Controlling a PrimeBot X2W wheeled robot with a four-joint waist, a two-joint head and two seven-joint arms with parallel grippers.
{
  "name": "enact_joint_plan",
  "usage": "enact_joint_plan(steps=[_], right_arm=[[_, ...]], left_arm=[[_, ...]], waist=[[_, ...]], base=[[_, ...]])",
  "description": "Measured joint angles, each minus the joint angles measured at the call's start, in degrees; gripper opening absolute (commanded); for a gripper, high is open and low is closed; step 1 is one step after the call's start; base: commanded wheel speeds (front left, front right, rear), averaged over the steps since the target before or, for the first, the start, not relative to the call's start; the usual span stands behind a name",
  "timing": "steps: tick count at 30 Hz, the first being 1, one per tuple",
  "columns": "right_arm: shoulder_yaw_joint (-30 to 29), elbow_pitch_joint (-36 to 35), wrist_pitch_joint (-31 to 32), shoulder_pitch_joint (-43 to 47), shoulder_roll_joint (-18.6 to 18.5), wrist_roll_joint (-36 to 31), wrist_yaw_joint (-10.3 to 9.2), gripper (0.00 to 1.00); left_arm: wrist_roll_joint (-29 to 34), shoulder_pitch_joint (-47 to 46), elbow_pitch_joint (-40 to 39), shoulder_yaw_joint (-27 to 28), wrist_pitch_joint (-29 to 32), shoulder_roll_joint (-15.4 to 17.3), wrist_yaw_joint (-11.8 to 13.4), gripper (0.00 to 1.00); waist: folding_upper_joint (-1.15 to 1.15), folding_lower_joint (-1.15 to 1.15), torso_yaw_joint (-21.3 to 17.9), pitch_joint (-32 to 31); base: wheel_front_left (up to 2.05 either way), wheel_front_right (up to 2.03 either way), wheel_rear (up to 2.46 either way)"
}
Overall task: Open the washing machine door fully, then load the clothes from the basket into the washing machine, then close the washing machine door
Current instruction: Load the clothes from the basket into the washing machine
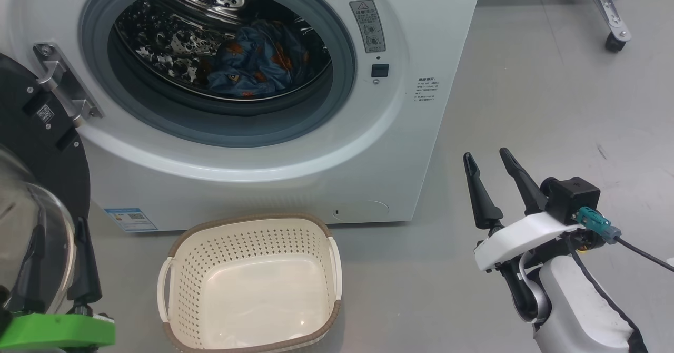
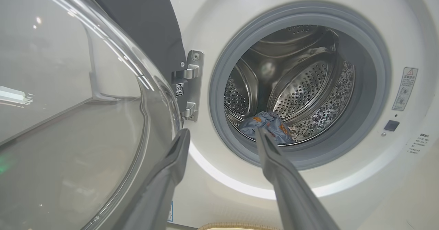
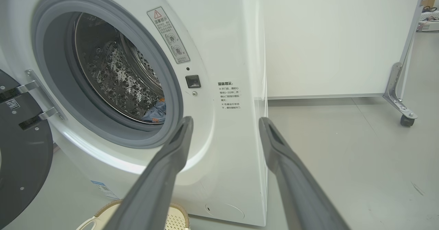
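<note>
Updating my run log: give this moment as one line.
door: open | clothes: in drum | basket: empty | left hand: open, by door | right hand: open, free

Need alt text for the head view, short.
A white washing machine stands with its round door swung open to the left and a blue patterned garment lying in the drum. An empty cream basket sits on the grey floor in front, and the right hand hovers open at lower right, holding nothing.

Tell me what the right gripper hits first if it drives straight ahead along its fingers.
Probably the washing machine, its white front panel beside the printed notice, right of the grey seal. One finger of the right gripper may slip past the corner; depth is unclear.
</note>
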Motion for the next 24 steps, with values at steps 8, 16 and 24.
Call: enact_joint_plan(steps=[8, 16, 24], right_arm=[[0.38, -0.01, 0.0, 0.0, -0.2, 0.48, 0.0, 1.0], [0.8, 0.02, 0.0, 0.0, -0.27, 0.66, 0.0, 1.0], [1.21, 0.11, 0.0, 0.0, -0.47, 1.0, 0.0, 1.0]], left_arm=[[0.66, 0.73, -0.26, 0.19, 0.0, -0.08, -0.29, 1.0], [0.96, 0.99, -0.45, 0.18, 0.0, -0.08, -0.77, 1.0], [1.23, 1.43, -0.53, 0.34, 0.0, -0.11, -0.93, 1.0]], waist=[[0.0, 0.0, -0.15, -0.06], [0.0, 0.0, -0.3, -0.39], [0.0, 0.0, -0.43, -0.98]], base=[[0.0, 0.0, 0.0], [0.0, 0.0, 0.0], [-0.07, 0.07, 0.0]])
